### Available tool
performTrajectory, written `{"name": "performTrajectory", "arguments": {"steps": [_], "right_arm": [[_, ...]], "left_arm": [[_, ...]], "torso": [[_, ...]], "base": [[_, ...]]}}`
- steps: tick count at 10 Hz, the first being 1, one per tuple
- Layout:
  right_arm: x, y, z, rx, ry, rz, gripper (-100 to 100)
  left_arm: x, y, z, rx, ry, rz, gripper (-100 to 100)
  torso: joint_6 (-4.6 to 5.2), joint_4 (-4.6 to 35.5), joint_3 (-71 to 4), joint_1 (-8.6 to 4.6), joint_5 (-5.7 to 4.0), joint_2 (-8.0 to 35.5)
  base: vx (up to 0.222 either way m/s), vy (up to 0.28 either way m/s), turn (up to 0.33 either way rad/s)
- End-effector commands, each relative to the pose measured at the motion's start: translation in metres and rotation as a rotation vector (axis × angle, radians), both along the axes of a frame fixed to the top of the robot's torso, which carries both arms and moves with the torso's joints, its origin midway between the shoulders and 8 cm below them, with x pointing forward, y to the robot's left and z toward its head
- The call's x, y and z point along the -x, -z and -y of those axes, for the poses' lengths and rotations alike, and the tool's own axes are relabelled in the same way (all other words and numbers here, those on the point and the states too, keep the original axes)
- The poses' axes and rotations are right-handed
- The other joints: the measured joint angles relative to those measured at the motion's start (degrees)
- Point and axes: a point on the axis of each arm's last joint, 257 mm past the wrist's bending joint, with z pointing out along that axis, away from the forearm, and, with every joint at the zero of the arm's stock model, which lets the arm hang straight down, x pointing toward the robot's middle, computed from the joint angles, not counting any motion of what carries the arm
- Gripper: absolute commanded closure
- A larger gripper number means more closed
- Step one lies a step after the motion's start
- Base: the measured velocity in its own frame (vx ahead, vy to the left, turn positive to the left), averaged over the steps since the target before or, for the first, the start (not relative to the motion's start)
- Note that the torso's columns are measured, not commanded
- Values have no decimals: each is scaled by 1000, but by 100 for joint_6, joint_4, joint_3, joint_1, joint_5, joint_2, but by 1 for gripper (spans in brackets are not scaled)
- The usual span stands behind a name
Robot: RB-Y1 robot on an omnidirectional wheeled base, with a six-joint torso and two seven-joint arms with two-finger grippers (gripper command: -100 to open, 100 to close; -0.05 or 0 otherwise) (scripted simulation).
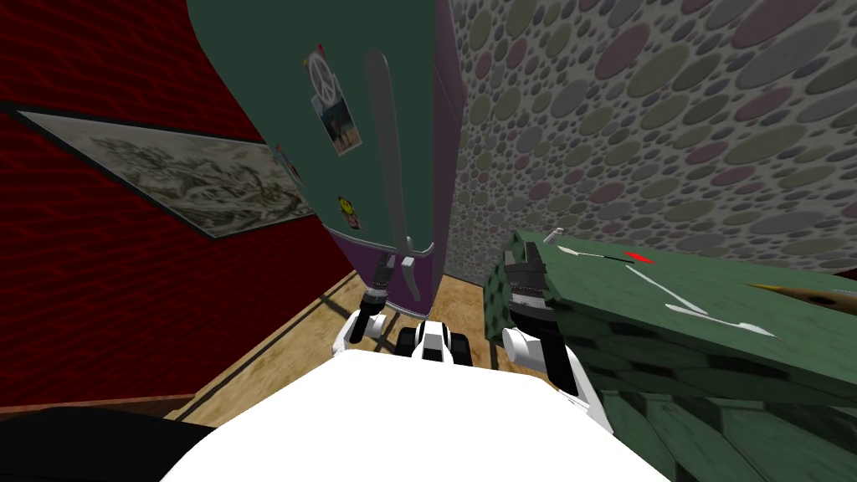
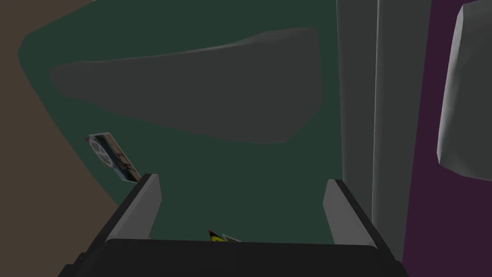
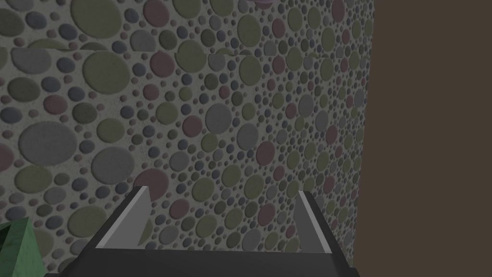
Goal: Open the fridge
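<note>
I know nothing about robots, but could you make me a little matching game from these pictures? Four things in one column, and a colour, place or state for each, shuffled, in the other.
Things
1. fridge door
2. door handle
3. left end effector
4. framed picture

Descriptions
A. hangs on the red wall
B. dark green, with stickers on it
C. open, pointed at the door
D. grey and long, near the door's edge

Pairs: 1-B; 2-D; 3-C; 4-A
</note>
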Motion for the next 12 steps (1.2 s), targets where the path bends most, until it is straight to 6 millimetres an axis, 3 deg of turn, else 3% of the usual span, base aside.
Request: {"name": "performTrajectory", "arguments": {"steps": [1, 6, 11, 12], "right_arm": [[0, 0, 0, 0, 0, 0, 0], [0, 0, 0, 0, 0, 0, 0], [0, 0, 0, 0, 0, 0, 0], [0, 0, 0, 0, 0, 0, 0]], "left_arm": [[-2, 12, 8, -6, 16, -7, -100], [-6, 34, 24, -19, 46, -23, -100], [-33, 6, 2, -16, 20, -5, -100], [-29, 11, 3, -18, 23, -6, -100]], "torso": [[-1, 0, 0, -1, -1, -1], [19, -21, 0, -17, 6, -8], [5, -3, -6, -4, -1, -10], [7, -2, -10, 0, 0, -17]], "base": [[-13, -10, -35], [-13, -2, -39], [-20, -21, -28], [-14, -16, -2]]}}
